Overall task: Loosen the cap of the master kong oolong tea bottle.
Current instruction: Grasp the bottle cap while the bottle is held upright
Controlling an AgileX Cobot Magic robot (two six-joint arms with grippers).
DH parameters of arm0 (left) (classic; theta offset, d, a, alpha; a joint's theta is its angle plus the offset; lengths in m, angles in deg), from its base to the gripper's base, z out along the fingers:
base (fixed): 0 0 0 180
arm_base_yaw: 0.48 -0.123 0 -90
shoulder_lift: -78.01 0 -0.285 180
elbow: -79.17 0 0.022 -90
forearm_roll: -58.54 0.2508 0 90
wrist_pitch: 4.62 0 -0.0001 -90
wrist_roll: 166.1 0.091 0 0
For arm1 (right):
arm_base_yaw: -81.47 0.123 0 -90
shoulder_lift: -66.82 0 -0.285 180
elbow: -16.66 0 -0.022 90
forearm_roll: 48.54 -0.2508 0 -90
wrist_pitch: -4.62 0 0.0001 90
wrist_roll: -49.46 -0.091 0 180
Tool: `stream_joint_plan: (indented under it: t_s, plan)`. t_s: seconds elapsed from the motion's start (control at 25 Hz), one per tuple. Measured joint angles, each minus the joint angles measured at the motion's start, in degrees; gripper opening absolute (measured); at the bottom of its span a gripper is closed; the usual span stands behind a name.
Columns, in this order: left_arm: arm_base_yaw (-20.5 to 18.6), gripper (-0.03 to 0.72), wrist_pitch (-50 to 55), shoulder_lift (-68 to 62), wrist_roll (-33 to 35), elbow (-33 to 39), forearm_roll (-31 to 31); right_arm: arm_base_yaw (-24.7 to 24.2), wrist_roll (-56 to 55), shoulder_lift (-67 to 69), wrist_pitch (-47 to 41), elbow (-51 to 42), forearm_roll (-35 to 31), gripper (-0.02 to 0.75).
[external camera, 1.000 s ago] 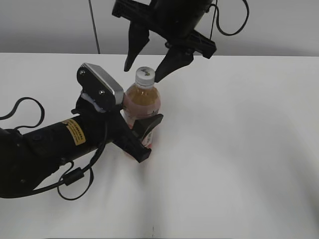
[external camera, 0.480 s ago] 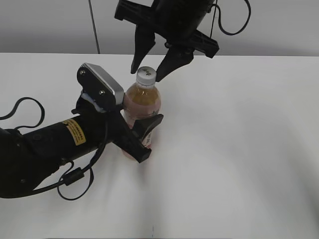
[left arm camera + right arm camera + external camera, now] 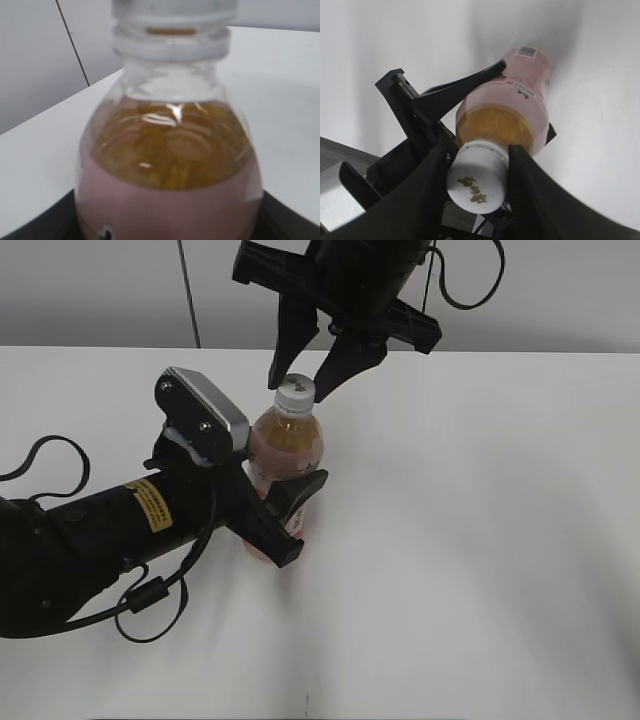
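The master kong oolong tea bottle (image 3: 285, 445) stands upright on the white table (image 3: 480, 540), with pale pink-amber drink and a pink label. My left gripper (image 3: 287, 515) is shut on the bottle's upper body, one finger on each side. The left wrist view shows the bottle's shoulder (image 3: 170, 165) close up, with dark fingers at the bottom corners. The white cap (image 3: 294, 392) sits on the bottle's neck. My right gripper (image 3: 300, 385) comes down from above with its fingers on both sides of the cap. In the right wrist view the fingers (image 3: 432, 175) press against the cap (image 3: 476, 180).
The left arm (image 3: 110, 530) with its cables lies across the table's left front. A grey wall with a dark vertical seam (image 3: 188, 290) stands behind the table.
My right gripper has shifted a little sideways and its fingers have narrowed from wide apart to touching the cap. The left gripper and the bottle have not moved.
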Motion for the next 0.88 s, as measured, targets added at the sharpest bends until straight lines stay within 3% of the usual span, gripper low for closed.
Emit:
stream_joint_plan:
  t_s: [0.28,0.88]
  plan:
    - [0.0,0.428,0.0,0.0,0.2,0.0,0.0,0.1,12.2,0.0,0.0,0.0,0.1,0.284]
    - [0.0,0.428,0.0,0.0,0.4,0.0,0.0,0.2,55.4,-0.1,0.1,0.0,1.5,0.283]
